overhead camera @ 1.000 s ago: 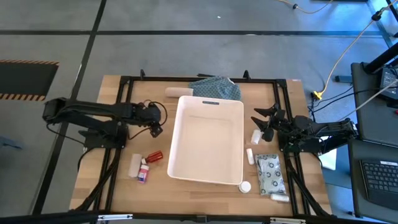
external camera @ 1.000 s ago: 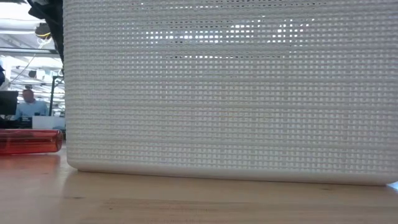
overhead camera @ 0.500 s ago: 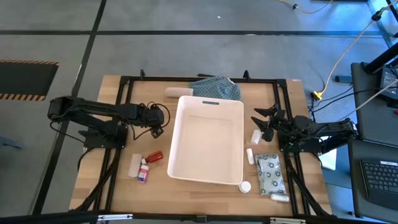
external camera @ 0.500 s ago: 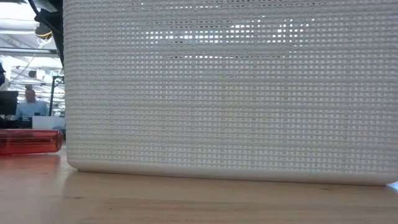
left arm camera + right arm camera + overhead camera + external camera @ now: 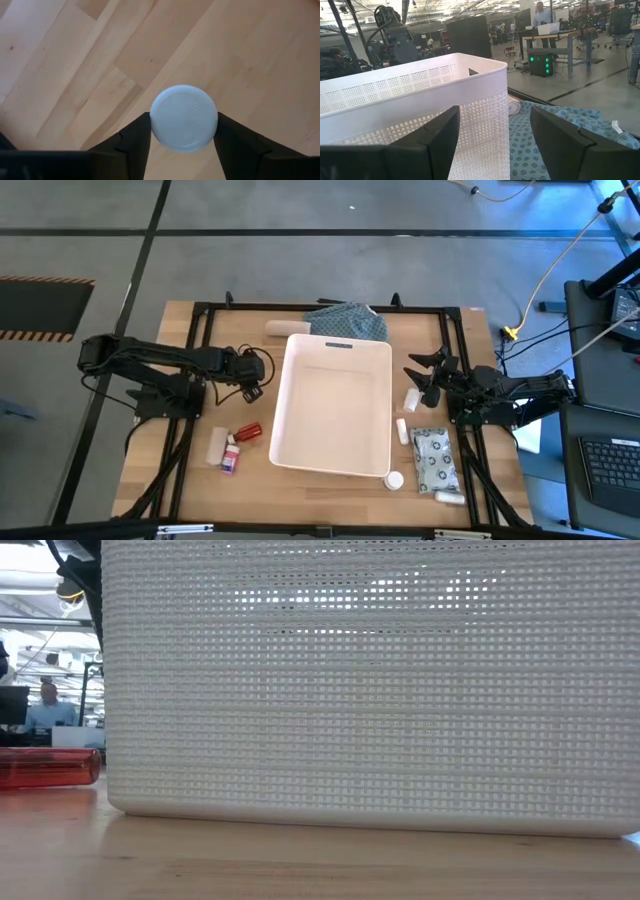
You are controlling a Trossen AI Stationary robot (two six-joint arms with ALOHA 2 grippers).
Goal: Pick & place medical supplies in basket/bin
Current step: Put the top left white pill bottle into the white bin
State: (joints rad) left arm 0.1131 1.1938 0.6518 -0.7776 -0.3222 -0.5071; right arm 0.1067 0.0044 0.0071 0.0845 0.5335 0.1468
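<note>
Mesh walls of fine square perforations wrap the bin (image 5: 337, 406), a white rounded-corner plastic tub mid-worktop (image 5: 300, 492). Left gripper (image 5: 183, 131) hangs beside it, jaws flanking a smooth round white cap (image 5: 184, 118), contact unclear. Right gripper (image 5: 494, 131), jaws apart, empty, faces the bin's other side, by a patterned cloth (image 5: 555, 135).

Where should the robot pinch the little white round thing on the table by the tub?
Pinch it across its round sides, coming straight down from above. The white bottle stands upright on the table, so only its round cap faces up, and the sides are free. The left pincer already hangs over it with a finger on each side, seemingly touching it. It may slip if pinched off-centre.
</note>
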